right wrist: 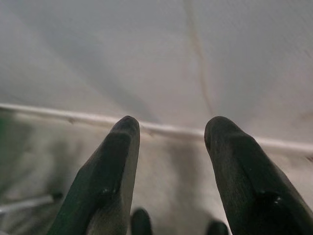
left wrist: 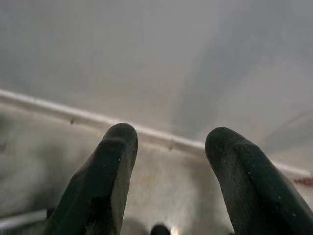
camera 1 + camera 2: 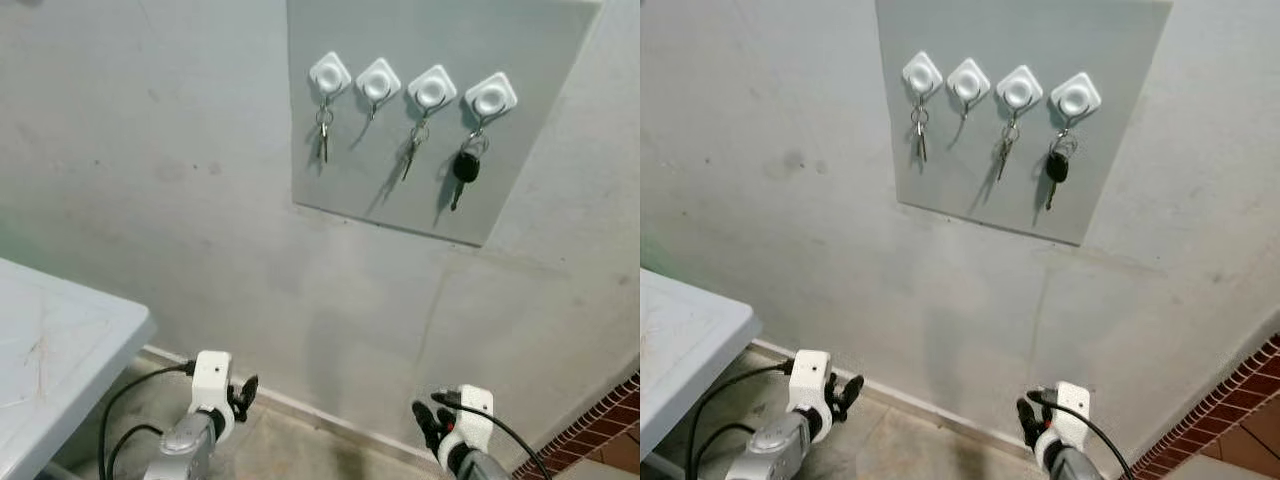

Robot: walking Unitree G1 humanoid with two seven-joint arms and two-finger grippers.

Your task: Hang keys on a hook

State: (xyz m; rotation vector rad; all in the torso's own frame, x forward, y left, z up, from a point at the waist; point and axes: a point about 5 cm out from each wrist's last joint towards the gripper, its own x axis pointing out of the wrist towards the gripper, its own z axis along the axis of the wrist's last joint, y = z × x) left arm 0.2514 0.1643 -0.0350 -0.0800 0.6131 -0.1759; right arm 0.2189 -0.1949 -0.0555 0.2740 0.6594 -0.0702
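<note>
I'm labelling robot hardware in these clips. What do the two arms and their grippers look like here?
Both arms are silver metal tubes ending in white blocky wrist housings. The left gripper and right gripper each carry two long black fingers with rounded tips, matte and faintly speckled in the wrist views. Thin black cables loop from each white housing back along the arm. I see no markings.

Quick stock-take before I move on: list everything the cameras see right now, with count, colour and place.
Board: one, grey, mounted on the wall.
Hooks: four, white, in a row across the board's top.
Silver keys: two sets, hanging from the first and third hooks from the left.
Black-headed key: one, hanging from the rightmost hook.
Second hook: no key hangs from it.
Table: one, white, at the left.
Brick edge: red, lower right corner.
Left gripper: open, low near the floor.
Right gripper: open, low near the floor.
</note>
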